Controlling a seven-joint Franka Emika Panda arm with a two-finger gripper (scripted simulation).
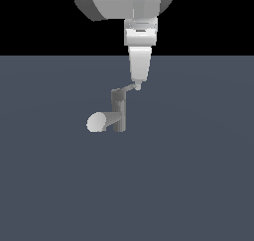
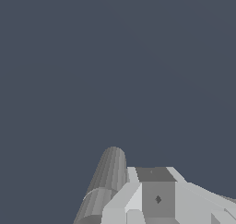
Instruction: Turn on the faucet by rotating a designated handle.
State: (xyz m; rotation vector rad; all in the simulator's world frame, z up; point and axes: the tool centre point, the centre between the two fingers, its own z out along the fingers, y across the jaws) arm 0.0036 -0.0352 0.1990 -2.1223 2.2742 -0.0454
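Here we find the fingers [image 1: 137, 84] at the handle's [image 1: 130, 89] outer tip; whether they are together we cannot tell. The handle slants up from the faucet [image 1: 118, 111] post toward the exterior view's right.

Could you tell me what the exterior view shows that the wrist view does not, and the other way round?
Only the exterior view shows the whole faucet: its upright post, the spout's pale round end, and the thin handle slanting from the cap up to the gripper, whose tip sits at the handle's outer end. Only the wrist view shows a close look at the pale gripper body with a dark diamond mark beside a ribbed grey cylinder. Both share the plain blue-grey floor and parts of the faucet and gripper. Neither shows whether the gripper is open or shut.
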